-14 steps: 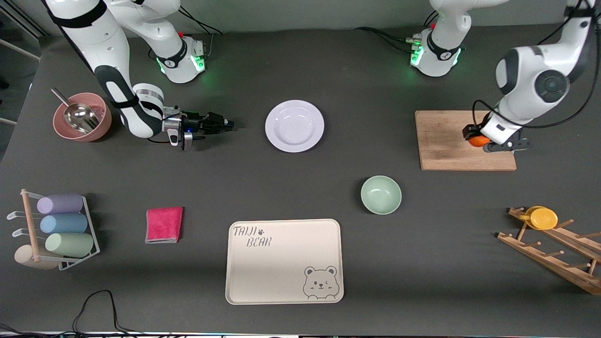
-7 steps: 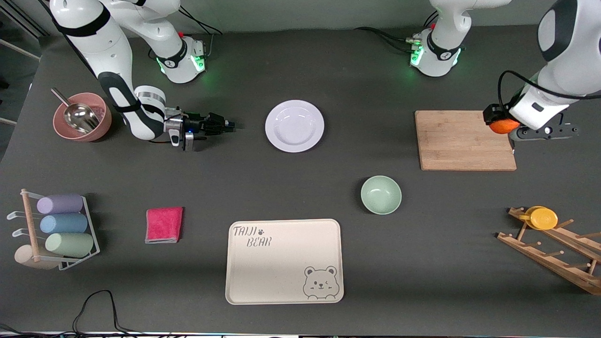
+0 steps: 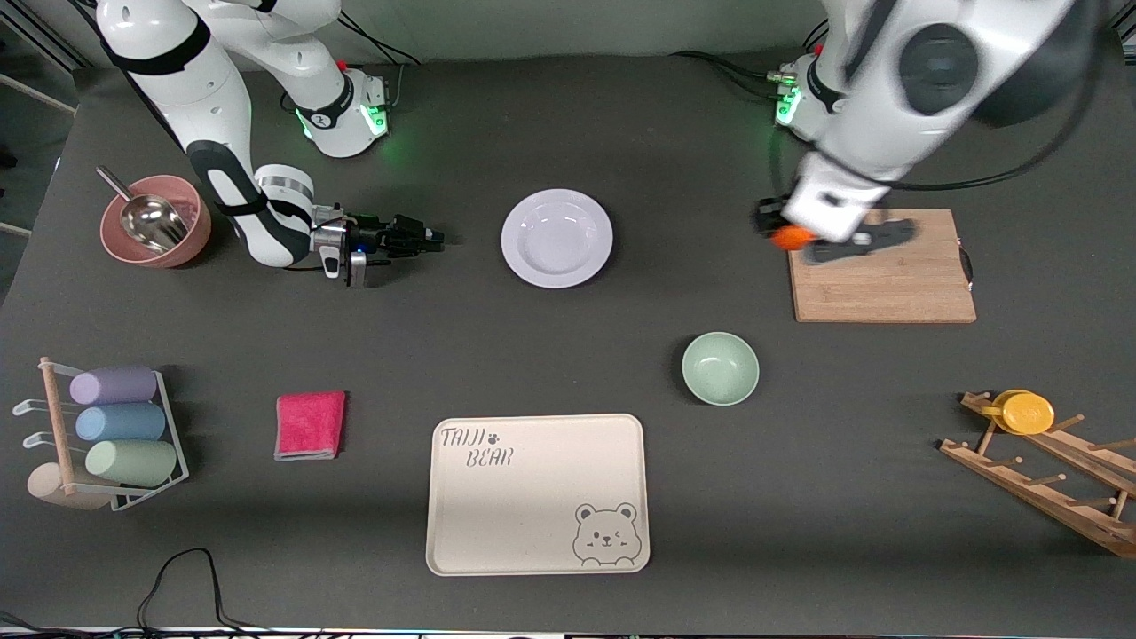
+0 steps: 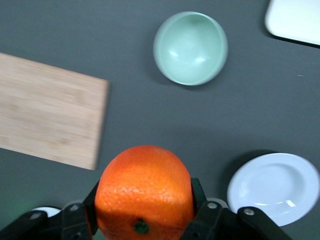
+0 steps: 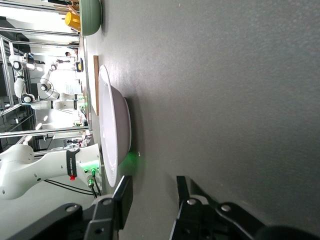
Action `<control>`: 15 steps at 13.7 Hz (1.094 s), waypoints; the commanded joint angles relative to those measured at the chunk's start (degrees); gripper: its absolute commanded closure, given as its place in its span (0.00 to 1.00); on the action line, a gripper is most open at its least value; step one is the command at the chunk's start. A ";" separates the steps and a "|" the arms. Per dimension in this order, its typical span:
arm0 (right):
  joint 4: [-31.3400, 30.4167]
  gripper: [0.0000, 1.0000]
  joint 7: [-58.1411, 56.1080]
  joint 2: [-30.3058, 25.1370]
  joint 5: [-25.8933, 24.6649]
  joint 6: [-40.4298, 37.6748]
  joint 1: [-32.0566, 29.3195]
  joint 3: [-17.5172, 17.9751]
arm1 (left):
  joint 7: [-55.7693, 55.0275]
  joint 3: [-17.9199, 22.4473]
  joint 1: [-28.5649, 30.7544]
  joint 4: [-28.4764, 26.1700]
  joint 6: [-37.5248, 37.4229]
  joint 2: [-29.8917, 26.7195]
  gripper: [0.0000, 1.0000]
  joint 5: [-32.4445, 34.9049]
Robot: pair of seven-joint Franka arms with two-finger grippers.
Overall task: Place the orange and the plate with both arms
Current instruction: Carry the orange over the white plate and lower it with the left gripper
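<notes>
The orange (image 3: 789,237) is held in my left gripper (image 3: 786,232), up in the air over the wooden board's (image 3: 896,284) edge that faces the plate. In the left wrist view the orange (image 4: 144,192) fills the space between the black fingers (image 4: 201,199), with the plate (image 4: 274,187) below. The white lilac-tinted plate (image 3: 556,238) lies bare on the dark table. My right gripper (image 3: 435,238) is open and empty, low over the table beside the plate, toward the right arm's end. The right wrist view shows the plate (image 5: 114,135) edge-on just ahead of the right gripper (image 5: 152,192).
A mint-green bowl (image 3: 720,368) and a cream bear tray (image 3: 538,493) lie nearer the camera than the plate. A pink cloth (image 3: 310,425), a pink bowl with scoop (image 3: 155,222), a cup rack (image 3: 106,435) and a wooden rack with a yellow cup (image 3: 1025,413) stand around.
My left gripper has lifted the orange off the board and swung it from the board's outer end to its edge facing the plate. The right gripper has barely moved.
</notes>
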 commanded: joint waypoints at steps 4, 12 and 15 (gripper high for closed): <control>0.36 0.58 -2.02 1.39 1.58 -0.70 -0.11 -0.19 | -20.83 1.23 -17.97 12.26 8.06 19.66 1.00 -1.27; 0.36 0.58 -1.58 0.87 1.84 -1.93 -0.02 -0.19 | -29.47 -1.15 -25.20 12.09 26.81 34.89 1.00 -2.15; 0.36 0.58 -1.58 0.87 1.93 -1.93 -0.02 -0.19 | -30.25 -1.15 -27.57 11.92 27.60 36.65 1.00 -2.15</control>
